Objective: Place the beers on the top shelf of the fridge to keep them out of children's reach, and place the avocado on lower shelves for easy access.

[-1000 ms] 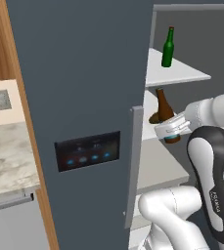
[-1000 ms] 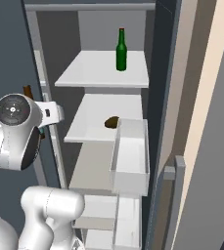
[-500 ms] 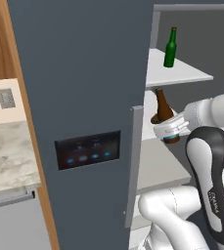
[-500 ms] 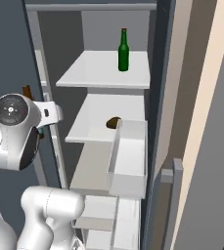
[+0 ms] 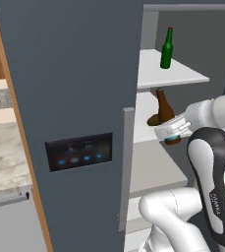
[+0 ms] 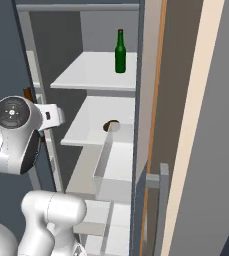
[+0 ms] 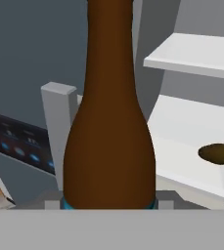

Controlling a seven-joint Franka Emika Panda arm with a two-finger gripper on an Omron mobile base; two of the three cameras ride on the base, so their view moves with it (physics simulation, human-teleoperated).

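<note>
My gripper [image 5: 171, 133] is shut on the brown beer bottle [image 5: 164, 107], low on its body, holding it upright in front of the open fridge [image 5: 74, 74]. From the hand, the brown bottle [image 7: 108, 122] looms close. The green beer [image 5: 167, 48] stands on the top shelf [image 5: 187, 75], also seen as green bottle [image 6: 120, 51] on shelf [image 6: 86, 75]. The avocado [image 7: 216, 154] lies on the lower shelf [image 7: 191, 122] just beneath; from the right the avocado [image 6: 111, 124] sits near that shelf's front, and from the left the avocado [image 5: 153, 119] peeks out beside the held bottle.
The fridge door carries a black panel with blue lights [image 5: 78, 151] and a grey bar handle [image 5: 126, 167], close to the left of the held bottle. A white bin [image 6: 113, 160] juts out below the avocado's shelf. A marble counter [image 5: 1, 157] lies far left.
Both base pictures have shifted slightly. The gripper keeps its hold on the brown bottle at about the same height, in front of the shelves.
</note>
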